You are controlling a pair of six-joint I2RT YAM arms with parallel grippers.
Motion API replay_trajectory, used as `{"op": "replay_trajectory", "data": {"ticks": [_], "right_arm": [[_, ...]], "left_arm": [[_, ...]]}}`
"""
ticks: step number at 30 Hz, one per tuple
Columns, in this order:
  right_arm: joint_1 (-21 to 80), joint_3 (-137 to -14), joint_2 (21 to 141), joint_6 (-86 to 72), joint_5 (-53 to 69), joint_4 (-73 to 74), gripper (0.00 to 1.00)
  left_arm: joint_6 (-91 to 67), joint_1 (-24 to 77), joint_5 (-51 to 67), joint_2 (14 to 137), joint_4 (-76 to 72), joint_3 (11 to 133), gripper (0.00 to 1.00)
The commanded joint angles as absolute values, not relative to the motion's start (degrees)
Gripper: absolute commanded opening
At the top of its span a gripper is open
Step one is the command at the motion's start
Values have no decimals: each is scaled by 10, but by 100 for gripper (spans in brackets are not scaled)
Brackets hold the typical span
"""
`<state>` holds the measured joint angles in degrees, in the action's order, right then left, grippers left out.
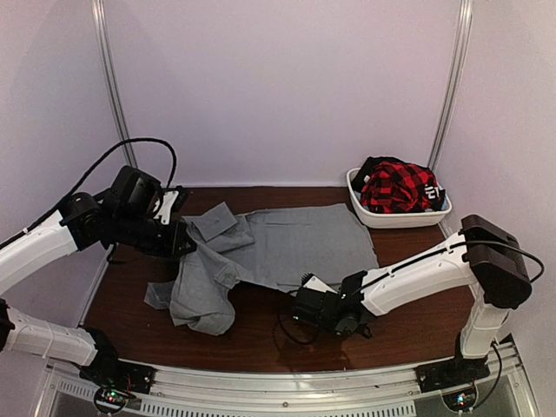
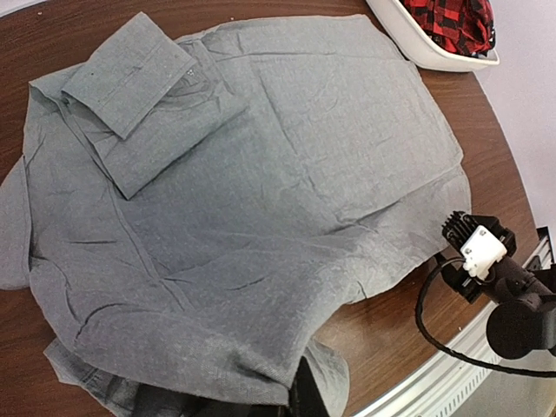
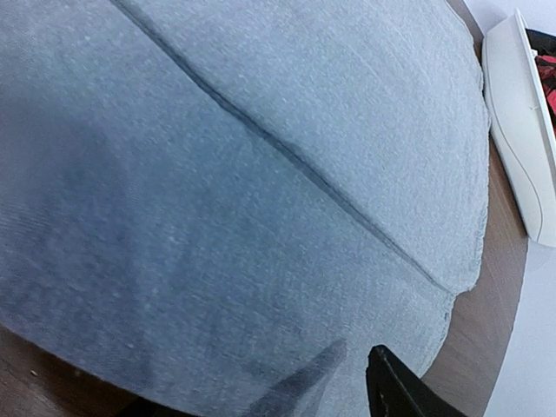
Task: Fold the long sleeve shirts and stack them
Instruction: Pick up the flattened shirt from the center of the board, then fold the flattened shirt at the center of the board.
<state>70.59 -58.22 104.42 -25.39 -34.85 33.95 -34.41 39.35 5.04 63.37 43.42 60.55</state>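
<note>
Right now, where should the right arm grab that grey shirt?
Grip the grey shirt by its near hem, from the table's front edge: it lies flat on bare wood, so the right end effector can likely slip under.

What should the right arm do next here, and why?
Probably close the right gripper on the near edge of the grey shirt. Its fingers seem to sit apart right at that edge, while the left gripper is shut on bunched cloth at the shirt's other side, so a second pinch looks needed before any fold.
</note>
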Motion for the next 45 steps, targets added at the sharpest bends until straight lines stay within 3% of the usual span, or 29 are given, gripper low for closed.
{"op": "replay_trajectory", "data": {"ticks": [1,7,15,26,29,45], "right_arm": [[690,-569,1037,-289,-365,396,62],[665,-566,1030,-316,-363,444,57],[642,-577,1009,-326,-353,480,44],[640,-580,1010,-308,-345,478,7],[639,-586,1007,-308,-351,489,1],[572,-647,996,-228,-373,497,0]], "left_arm": [[-330,384,37,625,432,612,0],[-325,376,35,626,432,603,0],[-320,371,35,631,427,596,0],[-318,369,36,632,418,582,0],[-315,365,37,635,416,581,0],[-274,274,98,674,350,546,0]]}}
